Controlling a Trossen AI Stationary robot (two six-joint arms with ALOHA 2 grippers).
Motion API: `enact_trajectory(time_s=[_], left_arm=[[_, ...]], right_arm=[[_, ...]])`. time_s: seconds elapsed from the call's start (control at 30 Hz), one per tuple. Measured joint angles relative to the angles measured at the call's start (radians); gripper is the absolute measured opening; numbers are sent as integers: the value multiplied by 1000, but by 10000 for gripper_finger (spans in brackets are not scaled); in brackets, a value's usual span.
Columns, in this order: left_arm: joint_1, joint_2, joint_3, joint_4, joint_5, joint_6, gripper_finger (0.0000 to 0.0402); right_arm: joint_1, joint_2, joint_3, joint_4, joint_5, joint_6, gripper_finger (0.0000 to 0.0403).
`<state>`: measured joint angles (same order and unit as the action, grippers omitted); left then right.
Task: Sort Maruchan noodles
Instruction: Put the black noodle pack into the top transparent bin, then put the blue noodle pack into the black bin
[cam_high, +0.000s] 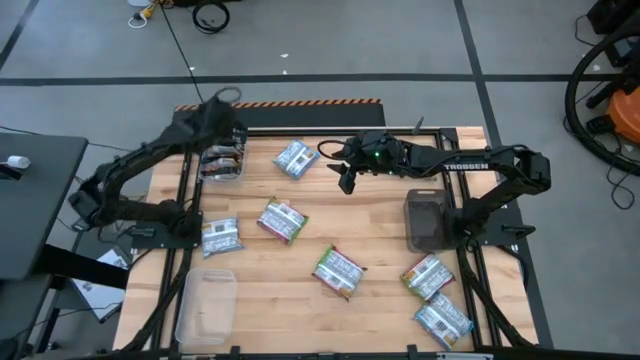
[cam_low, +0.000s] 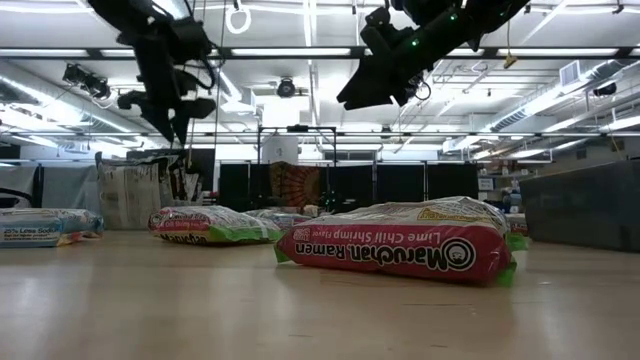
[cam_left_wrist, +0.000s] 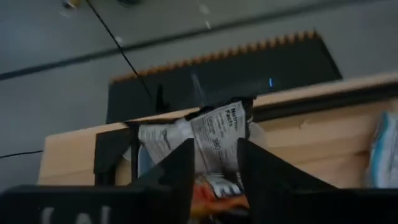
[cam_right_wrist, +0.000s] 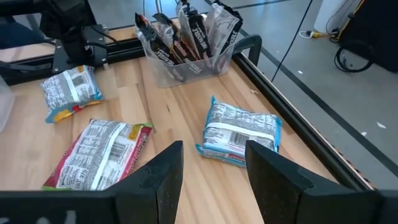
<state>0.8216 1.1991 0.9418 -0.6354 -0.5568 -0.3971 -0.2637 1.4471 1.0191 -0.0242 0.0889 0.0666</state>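
Note:
Several Maruchan packets lie flat on the wooden table: a blue-white one (cam_high: 295, 158) (cam_right_wrist: 239, 134), another blue-white one (cam_high: 220, 237), green-red ones (cam_high: 283, 220) (cam_high: 338, 270) (cam_high: 427, 275) and a blue one (cam_high: 443, 320). Dark brown-orange packets (cam_right_wrist: 186, 37) stand upright in a clear bin (cam_high: 220, 162) at the far left corner. My left gripper (cam_high: 215, 130) (cam_left_wrist: 214, 146) is closing over that bin, with a packet (cam_left_wrist: 217, 127) showing beyond its fingers. My right gripper (cam_high: 345, 178) (cam_right_wrist: 211, 152) is open in the air, just right of the far blue-white packet.
An empty clear bin (cam_high: 207, 305) sits at the near left edge. A dark bin (cam_high: 428, 218) stands by the right arm's base. Black frame rails run along the table's left and right sides. Bare wood (cam_high: 370, 225) shows between the packets in the middle.

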Motion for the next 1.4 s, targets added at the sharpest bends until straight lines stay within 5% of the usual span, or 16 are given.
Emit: enact_trajectory(time_s=[0.13,0.3,0.4,0.67,0.8,1.13,1.27,1.4], left_arm=[[-125,-89,-157,79,-175,-145,60],[-187,-115,-359,418,-299,-180,9],[-165,-114,-434,587,-271,-163,13],[-82,-113,-545,603,-271,-240,9],[-36,-114,-544,633,-143,-115,23],[-48,-235,-345,363,20,-72,78],[-111,-308,-191,154,64,-107,97],[-228,-387,-80,143,201,-36,100]], right_arm=[[3,0,0,0,15,20,174],[15,0,0,0,15,33,167],[29,0,0,-1,15,80,166],[84,1,0,-18,39,125,165],[100,1,0,-18,41,125,165],[90,7,0,-10,50,-10,166],[90,71,0,72,53,-122,180],[112,204,56,157,73,-145,195]])
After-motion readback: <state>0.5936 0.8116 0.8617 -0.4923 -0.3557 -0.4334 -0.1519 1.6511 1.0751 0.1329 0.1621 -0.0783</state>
